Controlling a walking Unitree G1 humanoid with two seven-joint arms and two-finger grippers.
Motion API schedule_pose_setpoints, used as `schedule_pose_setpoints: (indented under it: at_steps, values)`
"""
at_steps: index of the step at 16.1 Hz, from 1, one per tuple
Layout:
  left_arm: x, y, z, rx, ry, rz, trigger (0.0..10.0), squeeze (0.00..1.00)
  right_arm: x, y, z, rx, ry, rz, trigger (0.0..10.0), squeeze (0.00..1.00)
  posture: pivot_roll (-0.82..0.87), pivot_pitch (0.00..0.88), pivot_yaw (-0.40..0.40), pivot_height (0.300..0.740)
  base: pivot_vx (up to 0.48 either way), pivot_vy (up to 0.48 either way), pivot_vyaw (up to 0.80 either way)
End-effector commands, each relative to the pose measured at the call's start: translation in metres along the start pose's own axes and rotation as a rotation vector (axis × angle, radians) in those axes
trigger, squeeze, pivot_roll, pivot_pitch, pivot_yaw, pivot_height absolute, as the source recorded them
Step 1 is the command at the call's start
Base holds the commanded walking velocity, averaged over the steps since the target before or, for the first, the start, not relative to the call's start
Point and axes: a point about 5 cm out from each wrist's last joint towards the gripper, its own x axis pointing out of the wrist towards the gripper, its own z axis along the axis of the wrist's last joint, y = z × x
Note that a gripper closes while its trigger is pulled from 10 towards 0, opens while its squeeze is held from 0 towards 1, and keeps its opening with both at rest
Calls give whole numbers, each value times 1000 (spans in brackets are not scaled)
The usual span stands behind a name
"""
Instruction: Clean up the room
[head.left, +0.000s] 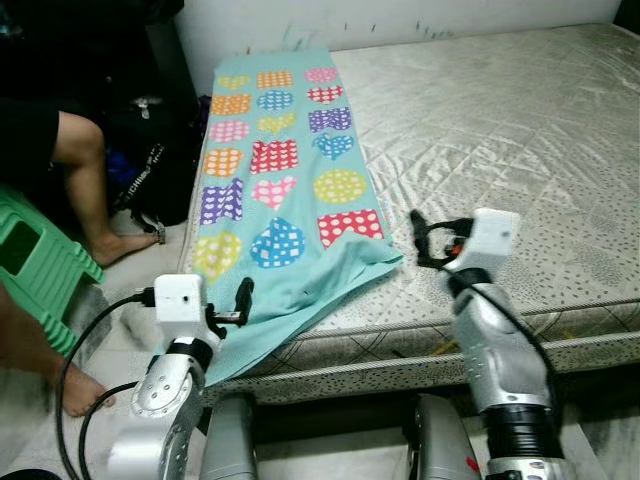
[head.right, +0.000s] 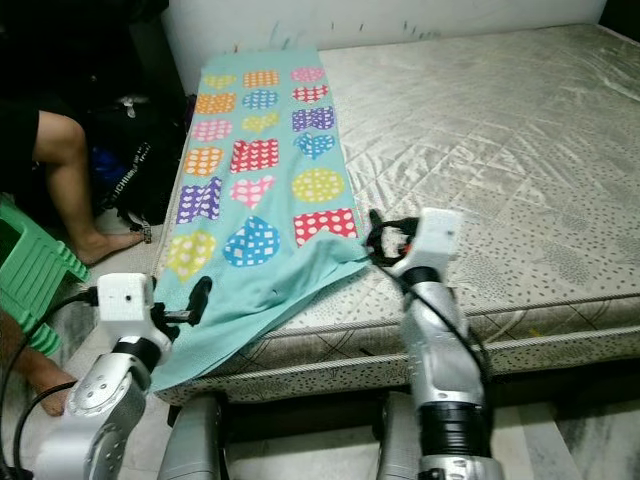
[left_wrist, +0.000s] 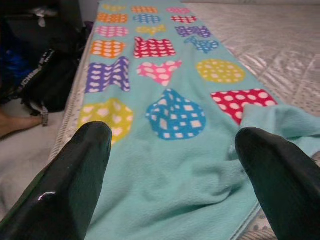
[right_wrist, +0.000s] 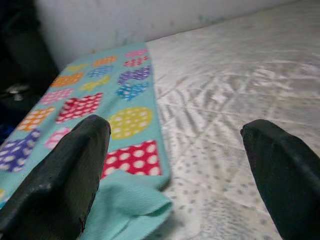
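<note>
A teal blanket (head.left: 285, 190) printed with dotted coloured shapes lies along the left side of the bare mattress (head.left: 520, 130). Its near end is rumpled and hangs over the bed's front edge. My left gripper (head.left: 241, 301) is open, low at that hanging corner, and its black fingers (left_wrist: 80, 175) spread wide with the blanket (left_wrist: 170, 165) just beyond them. Over the mattress's front edge my right gripper (head.left: 419, 240) is open too, just right of the blanket's folded corner (right_wrist: 130, 205). Neither gripper holds anything.
A person sits at the left on a green stool (head.left: 35, 265), with a bare leg (head.left: 90, 180) and a foot (head.left: 80, 385) on the floor. A black bag (head.left: 150, 165) leans against the bed's left side. A white wall (head.left: 400, 18) stands behind the bed.
</note>
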Motion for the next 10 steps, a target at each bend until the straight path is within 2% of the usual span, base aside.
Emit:
schedule_pose_setpoints:
  at_steps: [1, 10]
  values:
    - [1, 3, 0, 15, -3, 5, 10000, 0, 3, 4, 9, 13, -20, 9, 10000, 0, -99, 0, 77, 607, 0, 0, 0]
    - [7, 1, -4, 5, -16, 17, 10000, 0, 4, 6, 21, -19, -38, 24, 10000, 0, -122, 0, 72, 701, 0, 0, 0]
